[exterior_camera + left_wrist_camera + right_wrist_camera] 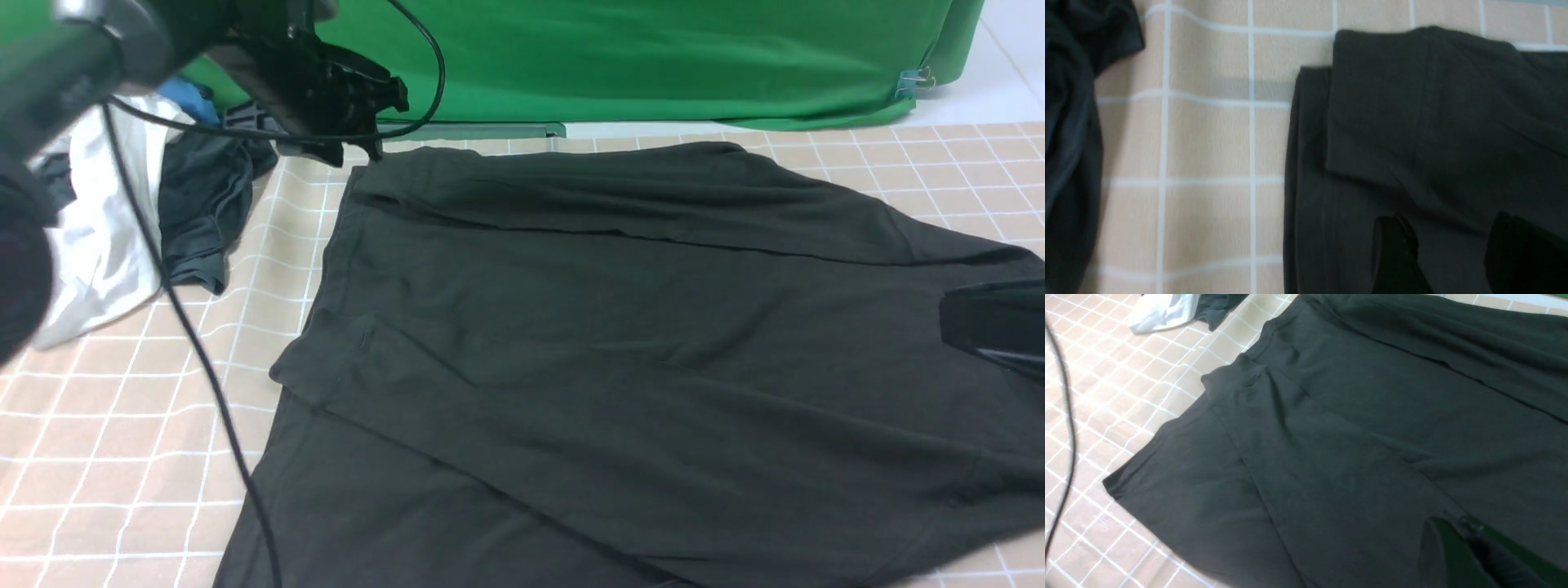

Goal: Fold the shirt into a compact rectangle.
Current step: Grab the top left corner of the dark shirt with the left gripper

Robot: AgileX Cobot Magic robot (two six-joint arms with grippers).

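Though it sprawled wide over the checked counter [98, 457], the shirt [620, 343] was soft, light cotton, likely to sag and slip unless pinched at a hem or corner.
Its far left corner, a doubled flap [1392, 110], lay right under the left tool [1453, 249], whose fingers [1396, 253] stood parted, gripping nothing; a two-layer pinch there looked best. The right tool [980, 327] sat over the shirt's right side; it was nearly closed, gripping nothing.
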